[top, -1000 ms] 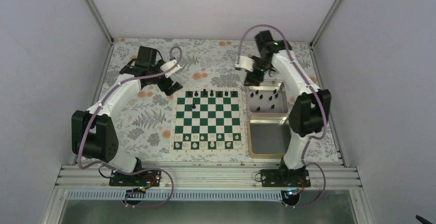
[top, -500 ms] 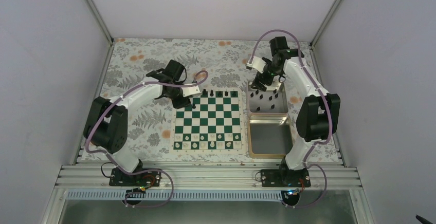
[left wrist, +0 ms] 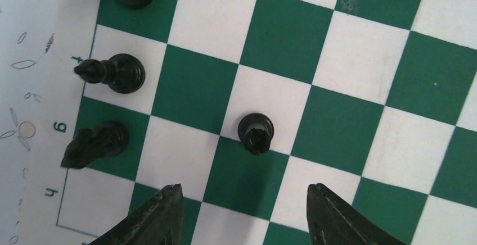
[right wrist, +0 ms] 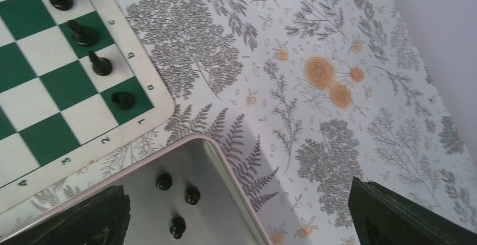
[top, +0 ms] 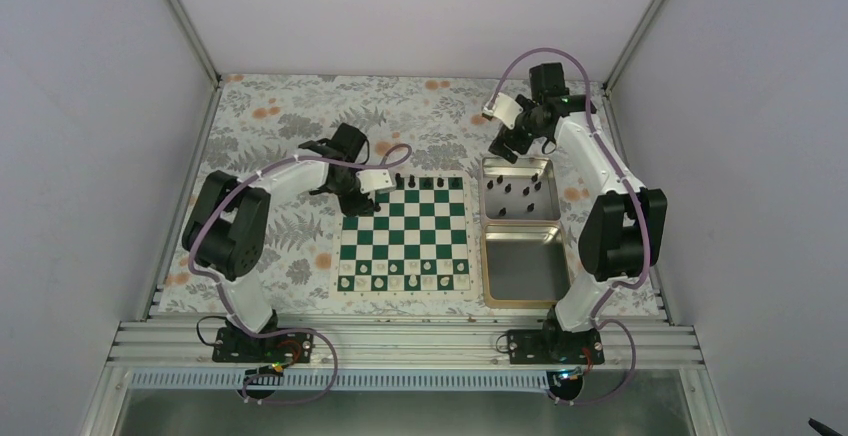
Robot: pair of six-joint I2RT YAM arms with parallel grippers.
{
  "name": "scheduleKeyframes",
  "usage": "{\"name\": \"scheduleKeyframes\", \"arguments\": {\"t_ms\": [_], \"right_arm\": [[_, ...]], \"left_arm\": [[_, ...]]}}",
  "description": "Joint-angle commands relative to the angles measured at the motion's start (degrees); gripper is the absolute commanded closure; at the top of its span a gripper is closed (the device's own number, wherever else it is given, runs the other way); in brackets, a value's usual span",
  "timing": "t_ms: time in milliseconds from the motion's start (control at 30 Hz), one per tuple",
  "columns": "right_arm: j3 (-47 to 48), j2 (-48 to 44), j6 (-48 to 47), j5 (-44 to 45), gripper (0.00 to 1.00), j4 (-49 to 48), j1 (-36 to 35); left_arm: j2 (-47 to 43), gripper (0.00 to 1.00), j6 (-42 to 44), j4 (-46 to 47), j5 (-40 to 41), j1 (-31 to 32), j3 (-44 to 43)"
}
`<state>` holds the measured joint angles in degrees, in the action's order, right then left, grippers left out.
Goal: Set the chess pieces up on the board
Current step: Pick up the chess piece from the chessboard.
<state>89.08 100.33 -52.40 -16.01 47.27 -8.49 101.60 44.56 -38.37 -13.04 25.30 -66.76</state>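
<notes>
Plain pale walls (top: 420,6) close in on three sides. The floral cloth (top: 420,116) (grey ferns, orange blooms) lies under soft, even light.

Bright, even light. Ahead of the left claw (left wrist: 242,200), the tiny black chess pawn (left wrist: 256,132) is sharp, faintly shadowed. Under the right claw (right wrist: 239,211), the rectangular silver metal tin (right wrist: 219,160) shows dull sheen.

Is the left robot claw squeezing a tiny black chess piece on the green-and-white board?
No, the nearest tiny black pawn stands free on the board, clear of the open left gripper.
</notes>
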Motion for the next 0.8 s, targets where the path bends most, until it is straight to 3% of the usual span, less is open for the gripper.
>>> {"name": "scheduleKeyframes", "arguments": {"t_ms": [0,367,633,767], "right_arm": [[-1.10,-0.71,2.92,4.04,0.00,-4.17,0.64],[-1.84,-1.24,4.15,6.60,0.00,-7.44,1.23],[-1.88,-1.28,3.71,6.09,0.00,-6.63,1.27],[-1.85,-1.37,3.67,5.95,0.00,-6.50,1.28]], "left_arm": [[2.26,0.45,0.38,1.87,-0.28,0.76,-1.67],[6.53,0.44,0.33,3.04,-1.67,1.56,-5.11],[7.89,0.51,1.39,1.25,-2.44,2.03,-5.45],[7.77,0.62,1.52,0.82,-2.45,2.12,-5.40]]}}
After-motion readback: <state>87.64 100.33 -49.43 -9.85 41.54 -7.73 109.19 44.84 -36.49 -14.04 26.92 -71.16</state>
